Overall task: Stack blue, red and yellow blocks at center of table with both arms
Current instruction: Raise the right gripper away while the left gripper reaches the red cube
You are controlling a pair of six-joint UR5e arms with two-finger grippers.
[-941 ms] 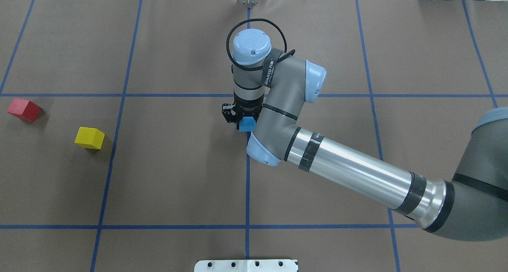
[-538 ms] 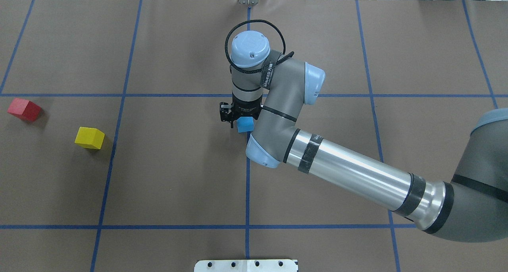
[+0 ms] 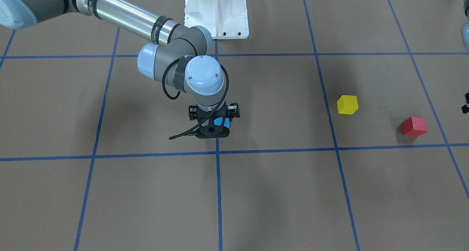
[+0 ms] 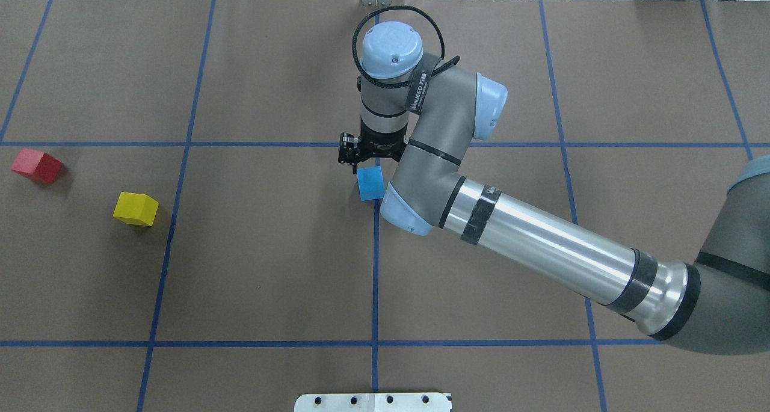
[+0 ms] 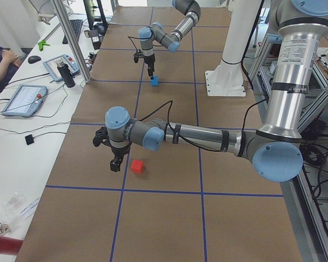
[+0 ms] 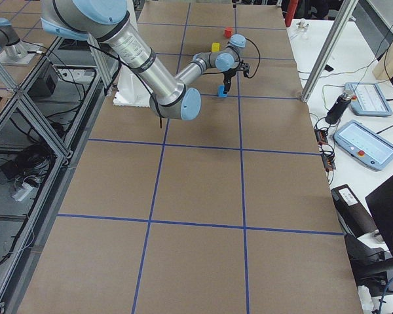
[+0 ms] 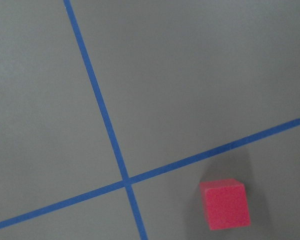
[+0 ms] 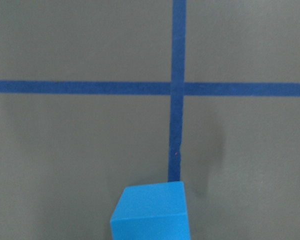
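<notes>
**Blue block down at the middle, red one next**

Brown table, marked into big squares by blue tape, carries three blocks. The blue block sits flat near the table's middle, its edge touching the centre tape line just on the robot's side of a crossing. The right gripper hangs above it and clear of it. Its jaws stand apart with nothing between them, and its wrist camera shows only the block's top at the bottom of the view.

The red block and the yellow block lie well apart from the blue one, toward the table's left end, with the red one closer to that edge. The left gripper hovers high above the table, off to the side of the red block, and does not touch it. Its jaws are apart, though only the side view shows it properly.

The base of the stack looks placed, and two blocks are left to add. The left arm is much the nearer to both. In its wrist view the red block sits off to the lower right, so the gripper probably needs a small sideways shift to centre over it before going down.
</notes>
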